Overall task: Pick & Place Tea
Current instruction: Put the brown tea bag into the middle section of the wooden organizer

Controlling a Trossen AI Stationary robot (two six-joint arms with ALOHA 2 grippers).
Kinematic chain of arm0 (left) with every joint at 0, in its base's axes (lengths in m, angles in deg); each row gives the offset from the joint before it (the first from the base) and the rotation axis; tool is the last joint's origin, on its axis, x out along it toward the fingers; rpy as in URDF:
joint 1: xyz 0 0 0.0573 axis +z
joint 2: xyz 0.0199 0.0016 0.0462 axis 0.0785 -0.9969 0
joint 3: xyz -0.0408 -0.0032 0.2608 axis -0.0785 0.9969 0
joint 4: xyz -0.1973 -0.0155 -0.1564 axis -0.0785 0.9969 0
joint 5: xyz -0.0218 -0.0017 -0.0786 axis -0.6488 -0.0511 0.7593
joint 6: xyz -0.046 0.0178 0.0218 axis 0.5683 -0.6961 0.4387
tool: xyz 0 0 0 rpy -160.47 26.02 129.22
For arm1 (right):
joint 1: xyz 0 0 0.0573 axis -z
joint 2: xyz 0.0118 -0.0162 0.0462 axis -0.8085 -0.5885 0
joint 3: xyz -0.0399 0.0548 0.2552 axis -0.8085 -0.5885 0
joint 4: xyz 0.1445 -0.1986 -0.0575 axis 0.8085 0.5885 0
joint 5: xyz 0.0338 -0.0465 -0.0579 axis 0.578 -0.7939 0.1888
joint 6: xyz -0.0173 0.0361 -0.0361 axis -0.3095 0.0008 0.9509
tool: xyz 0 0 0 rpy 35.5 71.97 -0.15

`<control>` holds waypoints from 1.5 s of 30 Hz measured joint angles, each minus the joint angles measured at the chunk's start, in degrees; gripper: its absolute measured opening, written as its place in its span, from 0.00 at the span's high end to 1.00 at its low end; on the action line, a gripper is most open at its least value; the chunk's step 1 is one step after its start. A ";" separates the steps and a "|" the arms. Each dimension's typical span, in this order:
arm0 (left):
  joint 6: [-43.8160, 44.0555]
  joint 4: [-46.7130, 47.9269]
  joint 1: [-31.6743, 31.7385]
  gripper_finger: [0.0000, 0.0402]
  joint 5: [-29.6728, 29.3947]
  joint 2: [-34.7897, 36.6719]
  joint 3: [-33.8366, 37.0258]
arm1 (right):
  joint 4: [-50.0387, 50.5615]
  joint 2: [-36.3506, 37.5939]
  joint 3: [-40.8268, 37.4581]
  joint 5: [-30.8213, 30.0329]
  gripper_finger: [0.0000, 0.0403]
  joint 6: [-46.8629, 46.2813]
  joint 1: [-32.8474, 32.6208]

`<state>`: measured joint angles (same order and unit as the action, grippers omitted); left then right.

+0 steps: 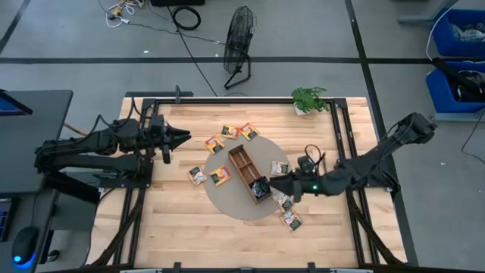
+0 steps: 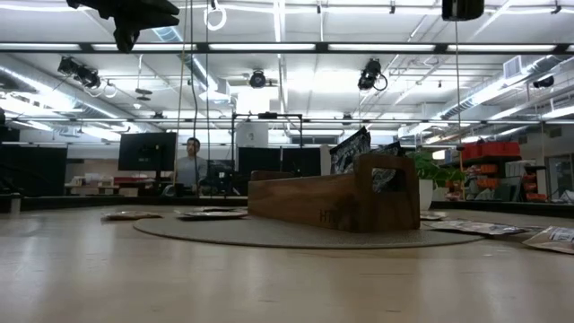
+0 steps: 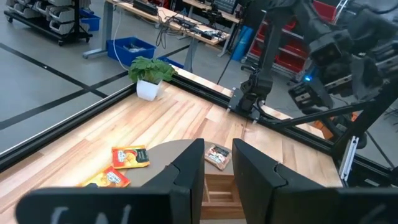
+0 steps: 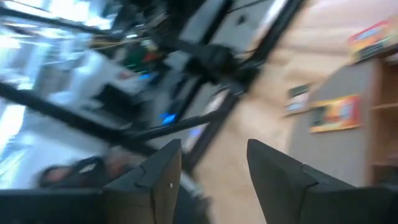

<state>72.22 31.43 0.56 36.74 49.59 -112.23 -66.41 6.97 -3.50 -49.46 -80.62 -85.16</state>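
The tea is small square sachets. Orange ones (image 1: 229, 133) lie on the table beyond the round mat (image 1: 227, 199), and one more orange one (image 1: 220, 176) lies on the mat. Pale ones (image 1: 291, 221) lie near the mat's right edge. Dark sachets (image 1: 261, 186) stand on edge in the near end of the wooden tray (image 1: 242, 161), poking above its wall (image 2: 350, 148). My right gripper (image 1: 274, 182) hangs open just right of that tray end, with nothing between its fingers (image 4: 213, 149). My left gripper (image 1: 182, 138) waits raised at the table's left, open and empty (image 3: 217, 149).
A potted plant (image 1: 309, 100) stands at the table's far right corner. Black rails (image 1: 341, 144) run along the table's right and left sides. Bare wood lies between the mat and the near edge (image 1: 227, 243). A person sits far behind the table (image 2: 190, 161).
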 joint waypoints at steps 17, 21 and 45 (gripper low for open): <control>0.88 -0.54 0.00 0.79 -0.02 0.00 0.00 | 37.35 8.37 -3.19 25.47 0.64 0.67 -3.38; 2.45 -0.47 0.00 0.79 -0.12 -0.10 0.00 | 37.78 8.56 -5.22 27.01 0.62 -1.88 -6.68; 3.47 -2.93 0.00 0.79 -1.57 -4.45 -0.02 | 11.72 8.38 -30.14 24.95 0.61 -33.33 -15.94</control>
<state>75.68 28.50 0.56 35.17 45.15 -112.25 -54.70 15.35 -33.64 -24.51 -113.95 -101.10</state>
